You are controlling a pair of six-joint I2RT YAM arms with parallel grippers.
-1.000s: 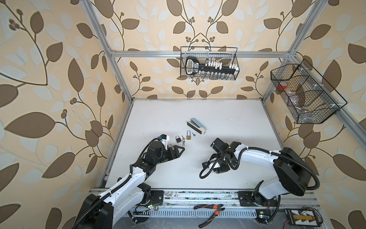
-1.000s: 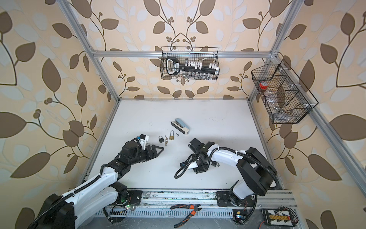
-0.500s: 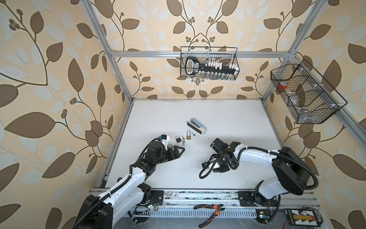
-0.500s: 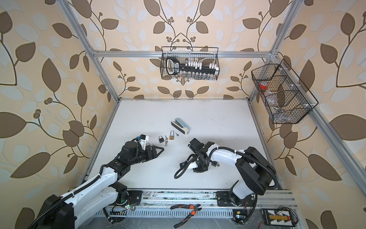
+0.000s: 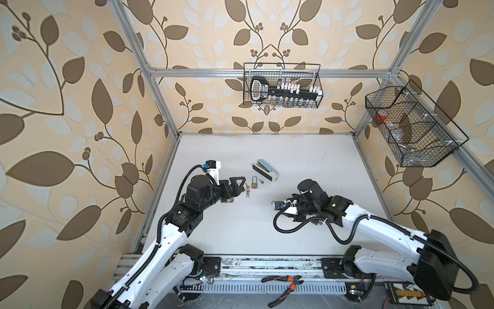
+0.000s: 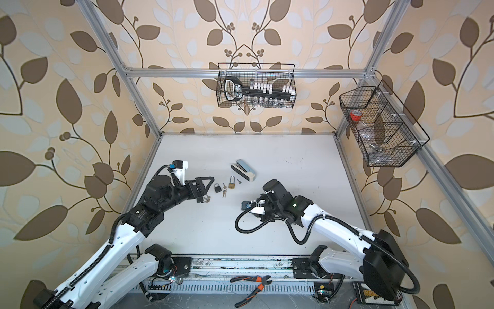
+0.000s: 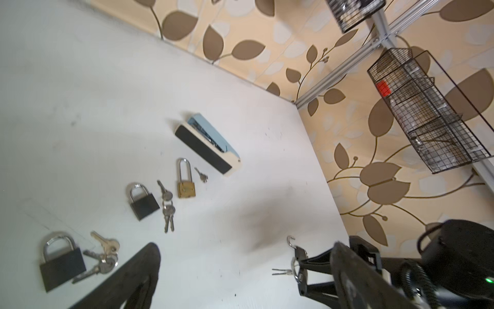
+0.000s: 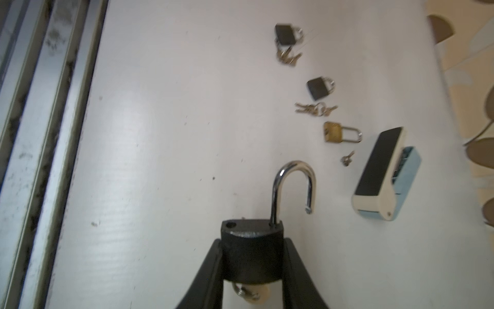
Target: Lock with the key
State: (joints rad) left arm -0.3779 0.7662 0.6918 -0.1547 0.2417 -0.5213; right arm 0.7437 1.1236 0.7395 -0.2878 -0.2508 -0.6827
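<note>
My right gripper is shut on the body of a black padlock. Its steel shackle stands swung open above the table. A key ring shows under the lock's base; in the left wrist view the keys stick out sideways from the held padlock. In both top views this gripper is hidden under its own wrist. My left gripper is open and holds nothing, high over the table left of the row of locks.
On the table lie a large black padlock with keys, a small black padlock, a key bunch, a brass padlock, one small key and a stapler. Pliers lie on the front rail.
The right jaws have narrowed onto the black padlock's body. The left jaws have spread a little wider. Both arms have visibly shifted.
</note>
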